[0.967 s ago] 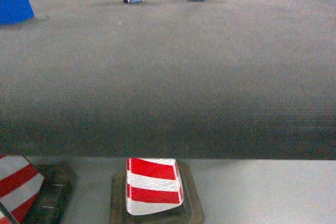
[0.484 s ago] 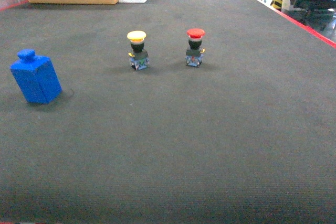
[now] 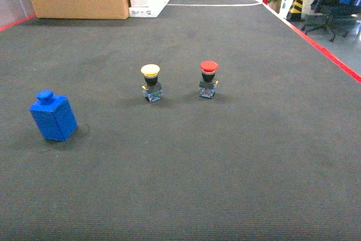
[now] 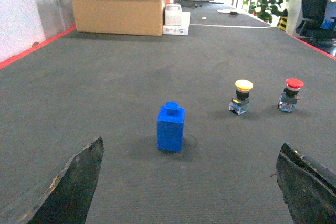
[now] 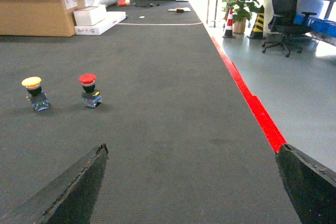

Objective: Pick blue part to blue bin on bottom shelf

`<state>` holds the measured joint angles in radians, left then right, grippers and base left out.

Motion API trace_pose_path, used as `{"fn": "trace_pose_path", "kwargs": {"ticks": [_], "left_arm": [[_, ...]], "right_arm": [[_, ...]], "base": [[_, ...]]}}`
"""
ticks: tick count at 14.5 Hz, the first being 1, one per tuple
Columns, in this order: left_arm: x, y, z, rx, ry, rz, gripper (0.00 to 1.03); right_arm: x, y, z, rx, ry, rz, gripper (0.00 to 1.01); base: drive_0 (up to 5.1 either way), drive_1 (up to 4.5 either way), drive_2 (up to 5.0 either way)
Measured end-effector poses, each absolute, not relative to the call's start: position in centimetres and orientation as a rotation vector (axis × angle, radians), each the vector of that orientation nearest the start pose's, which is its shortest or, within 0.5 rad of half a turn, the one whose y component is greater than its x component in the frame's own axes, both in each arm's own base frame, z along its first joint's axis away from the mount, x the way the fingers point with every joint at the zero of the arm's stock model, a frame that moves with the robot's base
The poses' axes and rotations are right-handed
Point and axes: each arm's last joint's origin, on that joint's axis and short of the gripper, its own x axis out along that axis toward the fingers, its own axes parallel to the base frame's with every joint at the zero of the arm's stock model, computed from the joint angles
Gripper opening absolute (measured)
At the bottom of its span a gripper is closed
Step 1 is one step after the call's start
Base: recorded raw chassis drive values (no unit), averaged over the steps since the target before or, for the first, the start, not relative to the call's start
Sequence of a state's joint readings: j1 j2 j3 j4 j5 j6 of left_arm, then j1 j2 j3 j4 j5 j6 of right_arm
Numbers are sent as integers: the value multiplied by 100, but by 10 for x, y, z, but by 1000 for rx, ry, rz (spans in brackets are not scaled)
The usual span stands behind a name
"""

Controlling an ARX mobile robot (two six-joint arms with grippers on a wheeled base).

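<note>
A blue part (image 3: 53, 117) stands upright on the dark grey tabletop, towards its left side, free of both grippers. To its right, well apart, a yellow-capped push button (image 3: 150, 82) and a red-capped push button (image 3: 208, 79) stand side by side. At the far left edge of the tabletop sits an open cardboard box (image 4: 118, 6); what it holds cannot be made out from here. The left gripper (image 4: 191, 187) has its jaws spread wide with the blue part ahead between them. The right gripper (image 5: 191, 187) also has its jaws spread, holding nothing.
</note>
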<state>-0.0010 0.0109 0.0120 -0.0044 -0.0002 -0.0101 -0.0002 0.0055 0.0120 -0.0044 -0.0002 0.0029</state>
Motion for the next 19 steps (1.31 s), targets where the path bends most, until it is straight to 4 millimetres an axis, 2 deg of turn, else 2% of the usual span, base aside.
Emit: {"fn": "trace_pose_path", "kwargs": {"ticks": [2,3,4,6,7,9,11,13,17,19], "left_arm": [[98,0,166,-10,3,-1,98],[97,0,164,-19,71,-7,98],[106,-4,164,-54,292,-26,98],[138,-10,158,-57,362,-49,98],[158,-11,161,-57,347,-50,98],[213,-13,164,-34,305,-49,98],[251,-14,140,-2,383,-55,98],[278,-11,122,20,447,-38,98],[321,-3,104,38,480,-11,98],[335,1,96,35,499,0,98]], "right_arm": [[97,0,167,3,-2,0,98],[97,0,167,3,-2,0,98],[97,0,167,3,-2,0,98],[97,0,167,2,-1,-1,98],[97,0,167,2,-2,0,98],[97,0,167,2,-1,0,98],[97,0,167,2,-2,0,98],[97,0,167,2,-1,0,98],[97,0,167,2,-1,0,98],[97,0,167,2,-2,0,98]], "base": [[0,0,0],[0,0,0],[0,0,0],[0,0,0],[0,0,0],[0,0,0],[0,0,0],[0,0,0],[0,0,0],[0,0,0]]}}
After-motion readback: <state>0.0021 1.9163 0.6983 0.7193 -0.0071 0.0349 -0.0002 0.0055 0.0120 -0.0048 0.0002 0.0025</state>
